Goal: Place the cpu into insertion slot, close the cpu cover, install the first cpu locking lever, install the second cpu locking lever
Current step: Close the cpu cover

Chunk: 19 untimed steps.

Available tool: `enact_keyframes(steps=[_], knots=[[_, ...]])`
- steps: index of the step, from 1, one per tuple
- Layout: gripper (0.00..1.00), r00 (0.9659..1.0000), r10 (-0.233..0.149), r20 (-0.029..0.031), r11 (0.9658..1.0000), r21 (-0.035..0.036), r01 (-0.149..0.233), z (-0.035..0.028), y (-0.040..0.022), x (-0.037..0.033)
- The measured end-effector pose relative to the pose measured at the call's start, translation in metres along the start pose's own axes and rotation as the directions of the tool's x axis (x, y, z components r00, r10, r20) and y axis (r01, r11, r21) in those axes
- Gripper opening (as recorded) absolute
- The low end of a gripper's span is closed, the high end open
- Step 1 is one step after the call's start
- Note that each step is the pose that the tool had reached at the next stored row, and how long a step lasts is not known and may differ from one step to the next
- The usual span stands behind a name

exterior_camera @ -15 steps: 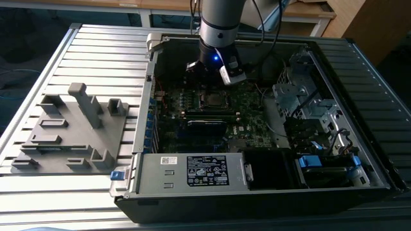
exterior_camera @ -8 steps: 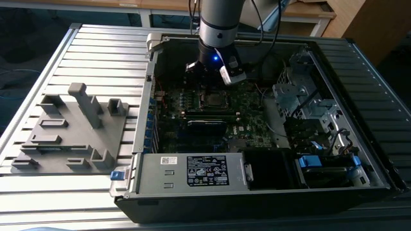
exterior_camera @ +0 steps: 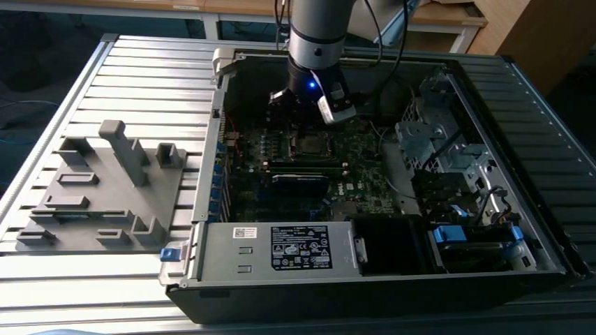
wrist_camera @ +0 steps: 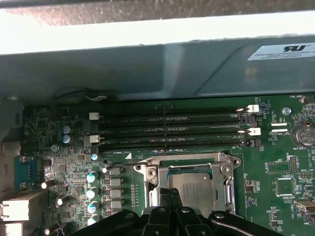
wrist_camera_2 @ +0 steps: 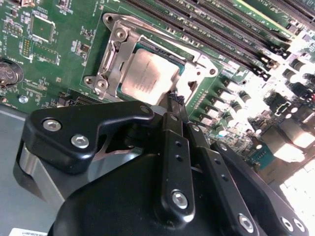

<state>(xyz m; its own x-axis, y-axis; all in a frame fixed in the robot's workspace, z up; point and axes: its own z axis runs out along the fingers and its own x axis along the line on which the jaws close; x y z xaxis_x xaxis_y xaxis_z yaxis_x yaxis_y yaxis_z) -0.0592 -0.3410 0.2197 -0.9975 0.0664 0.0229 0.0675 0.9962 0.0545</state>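
The cpu (wrist_camera_2: 147,76) (wrist_camera: 193,191) lies flat in the insertion slot (exterior_camera: 306,144), its dull silver face showing. The cpu cover (wrist_camera_2: 114,54) (wrist_camera: 229,183) is a silvery frame lying down around the chip's edges. My gripper (wrist_camera_2: 175,104) (wrist_camera: 170,197) hangs just above the motherboard (exterior_camera: 359,164) at one edge of the socket. Its two thin black fingers are pressed together, shut, with nothing visible between them. In the exterior view the gripper (exterior_camera: 303,129) stands over the socket, inside the open computer case.
Long black memory slots (wrist_camera: 172,130) run beside the socket. The case wall (wrist_camera: 147,69) rises close behind them. A power supply (exterior_camera: 279,248) and drive cages (exterior_camera: 447,150) fill the case's other sides. A grey fixture plate (exterior_camera: 102,188) lies on the slatted table at the exterior view's left.
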Motion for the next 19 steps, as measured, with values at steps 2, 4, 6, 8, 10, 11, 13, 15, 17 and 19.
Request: enact_keyframes(steps=[2,4,6,8,10,11,13,15,17,19], knots=[[0.11,1.0,0.0,0.0,1.0,0.0,0.0,0.0,0.0,0.0],[0.11,1.0,0.0,0.0019,1.0,-0.0003,0.0,0.0006,-0.0001,0.0],[0.11,1.0,0.0,0.0057,1.0,-0.0003,0.0,0.0016,-0.0001,0.0],[0.11,1.0,0.0,0.0058,1.0,-0.0002,0.0,0.0017,-0.0001,0.0],[0.11,1.0,0.0,0.0059,1.0,-0.0003,0.0,0.0017,-0.0001,0.0],[0.11,1.0,0.0,0.0059,1.0,-0.0004,0.0,0.0018,-0.0001,0.0],[0.11,1.0,0.0,0.0064,1.0,-0.0005,0.0,0.0021,-0.0001,0.0001],[0.11,1.0,0.0,0.0077,1.0,-0.0006,0.0,0.0026,-0.0002,0.0009],[0.11,1.0,0.0,0.0086,1.0,-0.0004,0.0,0.0031,-0.0003,0.0016],[0.11,1.0,0.0,0.0092,1.0,0.0,0.0,0.0035,-0.0004,0.0025]])
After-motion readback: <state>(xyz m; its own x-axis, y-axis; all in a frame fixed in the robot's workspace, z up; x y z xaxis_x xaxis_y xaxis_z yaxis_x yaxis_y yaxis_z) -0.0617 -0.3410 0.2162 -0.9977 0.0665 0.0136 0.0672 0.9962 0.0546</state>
